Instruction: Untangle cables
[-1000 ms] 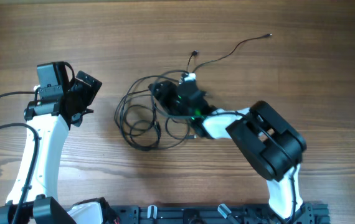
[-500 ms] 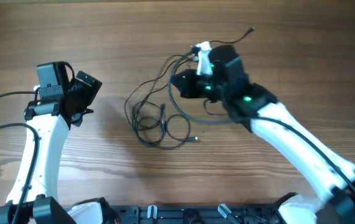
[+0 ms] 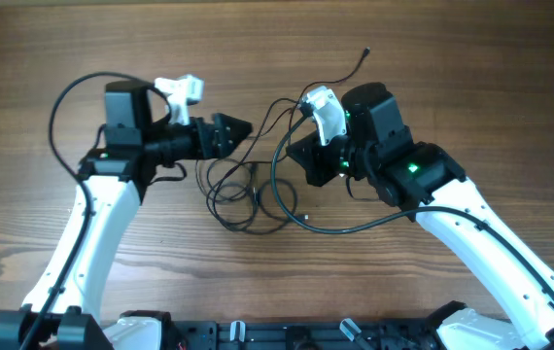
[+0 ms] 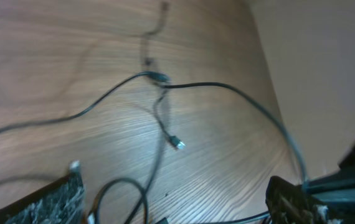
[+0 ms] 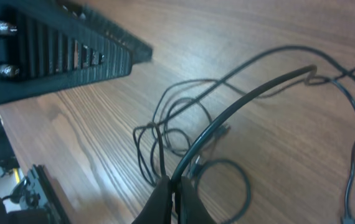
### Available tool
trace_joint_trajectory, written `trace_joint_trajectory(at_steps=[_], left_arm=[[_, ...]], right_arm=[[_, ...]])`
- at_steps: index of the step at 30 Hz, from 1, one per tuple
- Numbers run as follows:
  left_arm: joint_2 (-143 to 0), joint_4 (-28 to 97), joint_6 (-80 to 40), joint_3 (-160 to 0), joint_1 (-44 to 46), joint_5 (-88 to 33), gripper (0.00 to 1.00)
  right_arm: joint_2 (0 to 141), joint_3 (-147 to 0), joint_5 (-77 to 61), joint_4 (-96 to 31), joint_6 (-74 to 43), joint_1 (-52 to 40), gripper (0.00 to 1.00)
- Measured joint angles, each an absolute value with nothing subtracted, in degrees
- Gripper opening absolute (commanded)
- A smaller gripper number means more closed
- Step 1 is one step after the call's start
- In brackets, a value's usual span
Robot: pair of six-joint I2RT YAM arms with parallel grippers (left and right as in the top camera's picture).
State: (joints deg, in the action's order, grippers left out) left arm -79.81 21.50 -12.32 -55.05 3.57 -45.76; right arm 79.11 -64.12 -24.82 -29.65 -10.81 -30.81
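Wood-grain table (image 3: 83, 58) fills the overhead view, where the cables (image 3: 256, 194) lie as a loose tangle of thin black loops at the centre of the frame, between the two arms. One thin end runs away from the tangle toward the upper right and stops at a small plug (image 3: 364, 51). The left gripper (image 3: 226, 129) reaches in from the left and points at the upper left edge of the tangle. Its own camera shows the left gripper (image 4: 174, 194) with fingers (image 4: 53, 202) spread wide at the lower corners of the frame. They pinch nothing, and slack cables (image 4: 165, 84) cross the wood beyond them. The right gripper (image 3: 308, 163) hangs at the upper right edge of the tangle, just right of centre. In its wrist view the right gripper (image 5: 176, 198) is pressed together at the bottom of the frame, pinching one black strand (image 5: 240, 102). That strand climbs in an arc toward the upper right. The other cables (image 5: 165, 134) lie on the table (image 5: 90, 124) below it, at the middle of the frame.
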Motion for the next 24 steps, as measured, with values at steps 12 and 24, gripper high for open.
trace_joint_trajectory(at_steps=[12,24], left_arm=[[-101.38,15.40,-22.06,-55.13,12.95,-9.98,0.04],[-101.38,17.34,-22.98,-55.13,-10.15,-24.82,0.04]], right_arm=[[72.51,-65.19,-21.34,-31.11,-16.64,-12.38,0.04],[69.43,-70.43,-29.58,-42.06,-24.29,21.12,0.80]])
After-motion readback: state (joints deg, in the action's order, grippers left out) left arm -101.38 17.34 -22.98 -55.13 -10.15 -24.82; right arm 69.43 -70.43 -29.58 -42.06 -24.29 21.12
